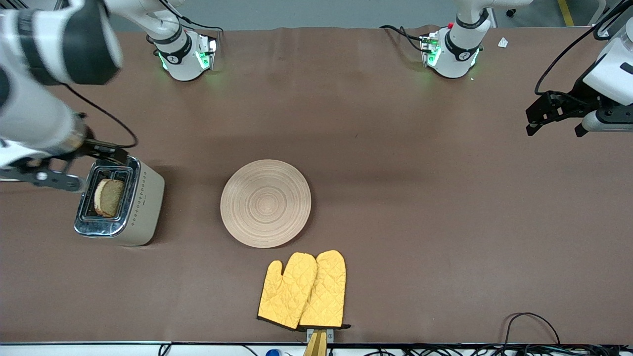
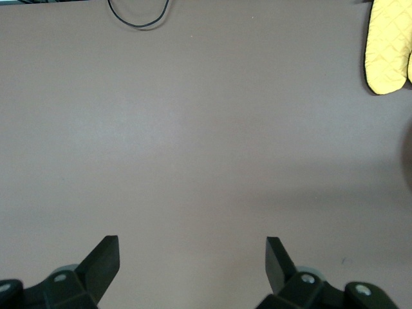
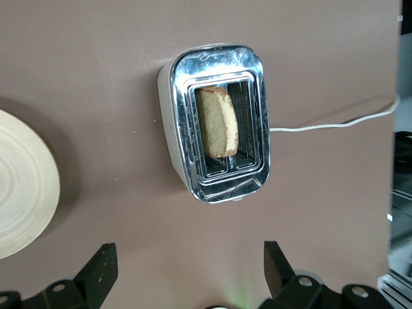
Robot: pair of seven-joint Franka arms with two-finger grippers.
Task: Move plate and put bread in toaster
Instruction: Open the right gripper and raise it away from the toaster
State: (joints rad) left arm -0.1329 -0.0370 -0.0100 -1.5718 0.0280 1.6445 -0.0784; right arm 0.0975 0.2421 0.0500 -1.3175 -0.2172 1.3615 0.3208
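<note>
The bread [image 1: 109,198] stands on edge in a slot of the cream and chrome toaster [image 1: 143,207] at the right arm's end of the table, with its top edge showing above the chrome. My right gripper [image 1: 74,165] hangs open over the toaster and holds nothing. Its wrist view shows the toaster [image 3: 215,61], the bread [image 3: 217,122] and the gripper [image 3: 190,254] with nothing between its fingers. The pale wooden plate [image 1: 265,202] lies flat mid-table; its edge [image 3: 22,187] also shows there. My left gripper [image 1: 555,129] waits open above the table at the left arm's end [image 2: 192,248].
A pair of yellow oven mitts [image 1: 304,291] lies nearer to the front camera than the plate, by the table's edge; one mitt [image 2: 388,45] shows in the left wrist view. The toaster's white cord [image 3: 335,124] trails off the table. A black cable loop [image 1: 531,324] lies near the front edge.
</note>
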